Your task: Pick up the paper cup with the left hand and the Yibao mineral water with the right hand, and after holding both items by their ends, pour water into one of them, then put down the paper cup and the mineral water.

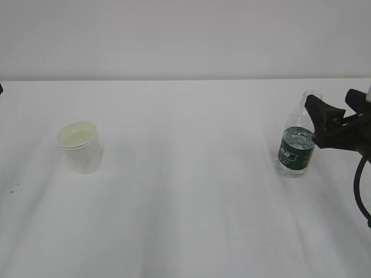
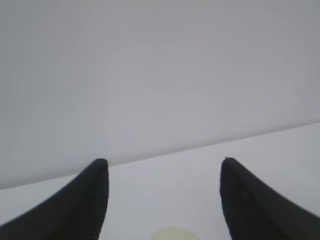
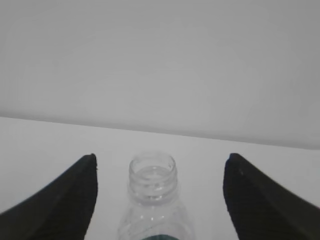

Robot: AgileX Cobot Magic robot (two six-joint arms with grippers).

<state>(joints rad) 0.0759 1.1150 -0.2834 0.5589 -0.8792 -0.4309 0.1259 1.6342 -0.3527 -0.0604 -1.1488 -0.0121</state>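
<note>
A plain white desk (image 1: pixel 185 208) fills the exterior view and meets a bare pale wall (image 1: pixel 185 35) along a straight line behind it.

The paper cup (image 1: pixel 80 147) stands upright on the desk, far to the left of the Yibao mineral water (image 1: pixel 297 145) and well apart from it. Its mouth is open and the inside looks cream-white; whether any liquid is in it I cannot tell. In the left wrist view only a pale curved edge of the paper cup (image 2: pixel 173 233) shows at the bottom, between the two dark fingers of the left tool (image 2: pixel 164 161), which stand well apart with nothing between their tips.

The Yibao mineral water stands upright, uncapped, its green label band around the middle and water visible inside. The right tool (image 1: pixel 329 120) reaches in from the right of the bottle at neck and shoulder height. In the right wrist view the open bottle neck (image 3: pixel 152 175) sits between the spread fingers of the right tool (image 3: pixel 160 156), with a clear gap on each side, so the bottle is not clamped.
</note>
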